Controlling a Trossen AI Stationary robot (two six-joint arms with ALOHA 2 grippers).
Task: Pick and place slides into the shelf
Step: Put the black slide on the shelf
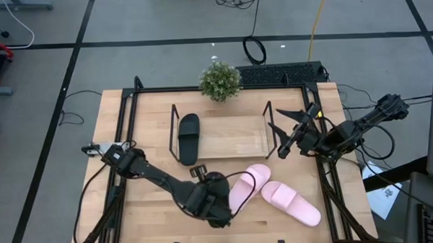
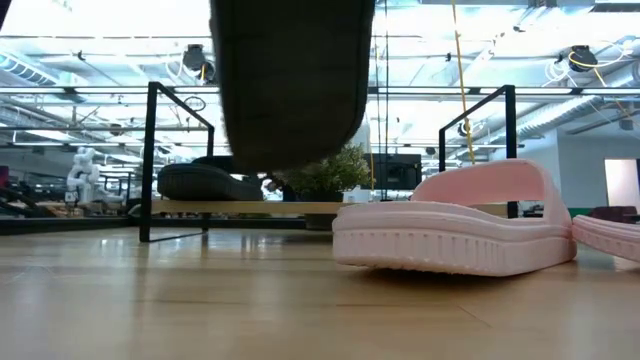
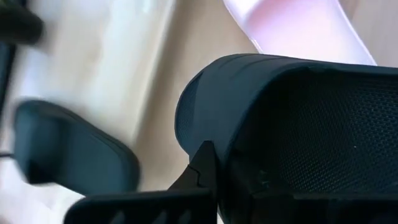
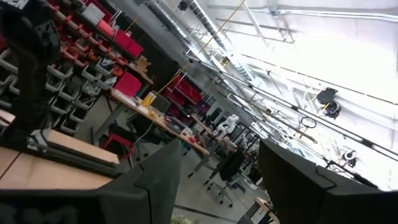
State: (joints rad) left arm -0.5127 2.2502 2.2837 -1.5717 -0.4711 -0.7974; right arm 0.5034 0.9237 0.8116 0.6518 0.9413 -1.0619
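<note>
My left gripper (image 1: 213,202) is low over the table's near middle, shut on a black slide (image 2: 290,80), which hangs in the air in the low view. A second black slide (image 1: 189,137) lies sole down on the left part of the shelf (image 1: 224,144), a wire rack with a wood base. Two pale pink slides (image 1: 246,187) (image 1: 293,204) lie sole down on the table just right of my left gripper. My right gripper (image 1: 286,138) hovers open beside the shelf's right end, and its wrist view shows mostly the room. My left gripper holds the black slide (image 3: 280,124) from above. One finger (image 3: 200,163) lies against its rounded edge (image 3: 205,99); the other finger and the exact part held are hidden by the slide and the gripper. The slide is lifted clear of the table.
A small potted plant (image 1: 220,80) stands behind the shelf at the far edge. A black frame (image 1: 129,110) edges the table. Bare wood lies in front of the shelf and at the table's near left.
</note>
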